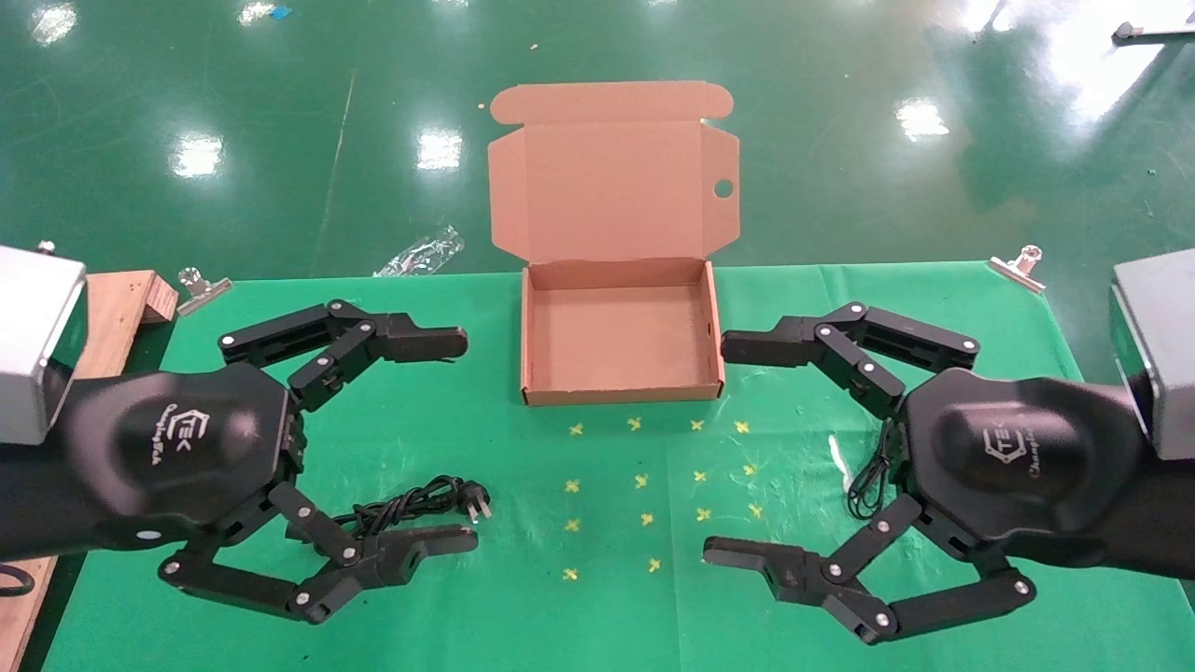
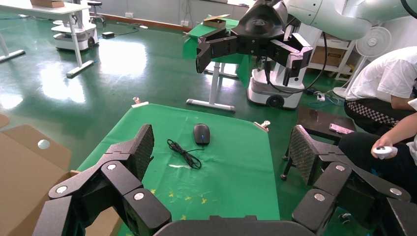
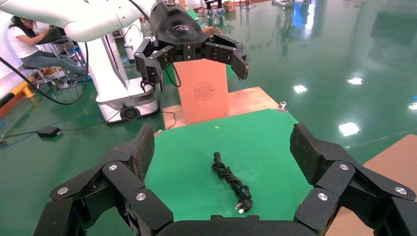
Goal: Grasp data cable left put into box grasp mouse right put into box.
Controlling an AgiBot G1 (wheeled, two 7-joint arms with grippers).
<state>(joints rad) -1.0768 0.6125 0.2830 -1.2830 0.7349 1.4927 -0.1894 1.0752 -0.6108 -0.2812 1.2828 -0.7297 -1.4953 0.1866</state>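
Note:
The open brown box (image 1: 616, 397) stands at the back middle of the green table, its lid (image 1: 607, 177) folded back; its inside shows nothing. The bundled black data cable (image 1: 420, 502) lies at the front left, beside the lower finger of my left gripper (image 1: 462, 441), which is open and holds nothing. The right wrist view shows the data cable (image 3: 231, 181) whole, plug end nearest. My right gripper (image 1: 724, 449) hangs open on the right. It hides the mouse in the head view, where only its thin cord (image 1: 866, 485) shows. The mouse (image 2: 201, 133) lies on the cloth in the left wrist view.
Yellow cross marks (image 1: 644, 481) dot the cloth in front of the box. Metal clips (image 1: 203, 287) (image 1: 1018, 266) hold the cloth's back corners. A wooden board (image 1: 117, 308) lies at the table's left edge. A seated person (image 2: 388, 98) is beyond the right side.

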